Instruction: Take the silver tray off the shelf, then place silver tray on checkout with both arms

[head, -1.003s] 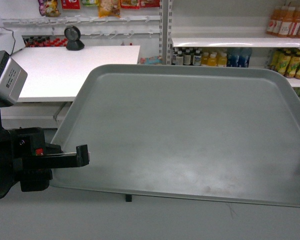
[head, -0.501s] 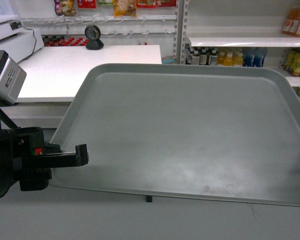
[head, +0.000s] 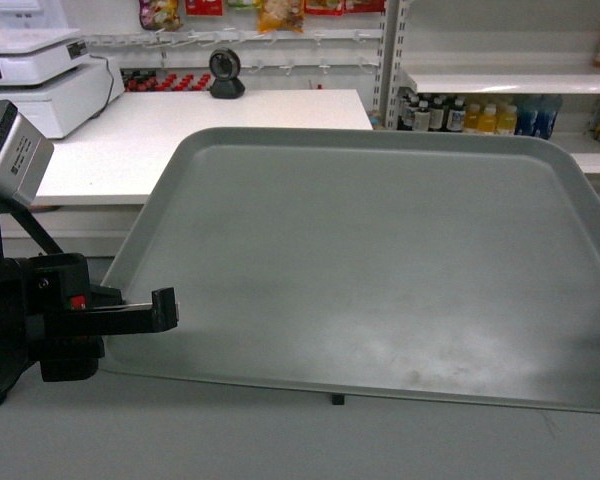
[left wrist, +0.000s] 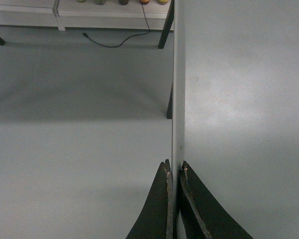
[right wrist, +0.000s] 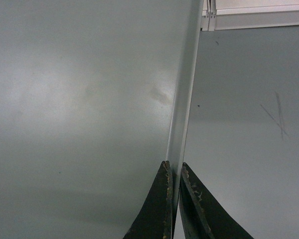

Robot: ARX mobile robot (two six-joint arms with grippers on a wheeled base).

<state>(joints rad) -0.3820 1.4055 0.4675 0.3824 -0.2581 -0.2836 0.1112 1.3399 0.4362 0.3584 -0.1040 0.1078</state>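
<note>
large flat grey-silver tray (head: 380, 260) held above the grey floor (head: 180, 440) by both hands
left hand (left wrist: 174, 172) and right hand (right wrist: 173, 172) each clenched on a side rim; broad white worktop (head: 200, 130) lies beyond it

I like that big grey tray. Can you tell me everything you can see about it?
The silver tray is a big flat rectangle with rounded corners and a low raised rim. It looks matte grey-green, with pale scuffs on its bottom. Nothing lies in it. It is held level above the grey floor, in front of the checkout. The left tool pinches its left rim and the right tool pinches its right rim.
</note>
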